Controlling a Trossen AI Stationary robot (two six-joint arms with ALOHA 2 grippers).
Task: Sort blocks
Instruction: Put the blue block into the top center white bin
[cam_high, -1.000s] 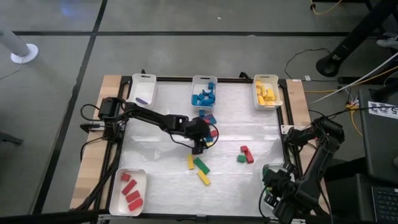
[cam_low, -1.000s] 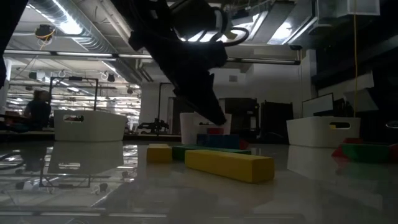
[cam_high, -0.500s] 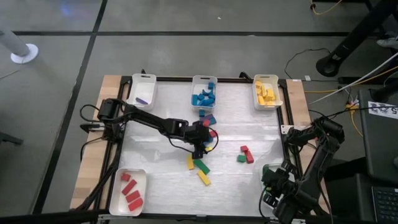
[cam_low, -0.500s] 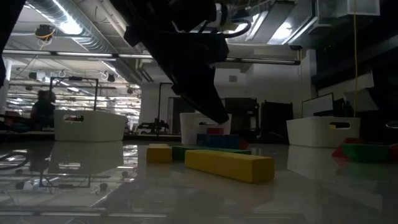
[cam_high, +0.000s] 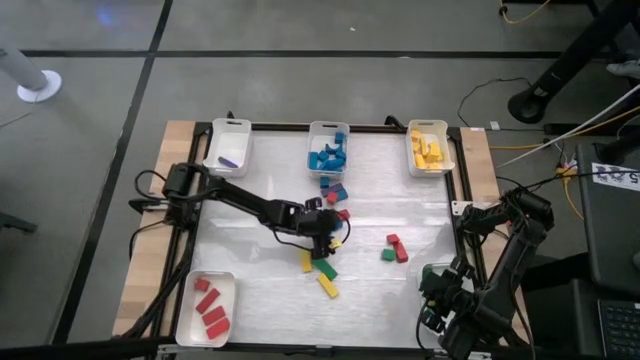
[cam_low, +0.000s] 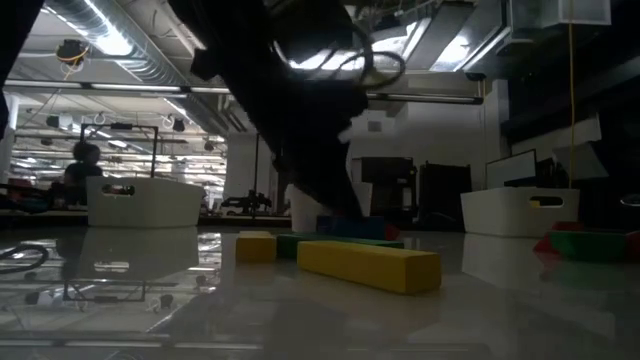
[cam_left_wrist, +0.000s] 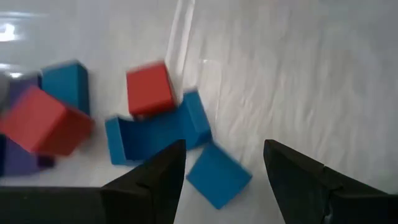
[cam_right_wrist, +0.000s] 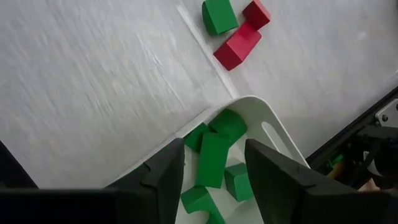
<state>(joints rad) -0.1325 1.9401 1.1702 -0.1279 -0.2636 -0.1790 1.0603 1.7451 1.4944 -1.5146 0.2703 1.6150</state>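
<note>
small solid-coloured blocks (cam_high: 323, 265), cubes and short bars, partly sorted by colour into white trays, red, blue, yellow, green and one purple. loose yellow and green bars mid-table, a red-green cluster (cam_high: 393, 248) apart.

The left arm stretches across the table's middle, its left gripper (cam_high: 322, 237) pointed down, fingers apart. The right arm is folded at the table's right edge, its right gripper (cam_right_wrist: 211, 163) also spread.

You see red (cam_left_wrist: 149, 88), blue (cam_left_wrist: 219, 174), green (cam_right_wrist: 219, 16) and yellow blocks (cam_low: 367, 266), white trays (cam_right_wrist: 273, 137), dark arms.
</note>
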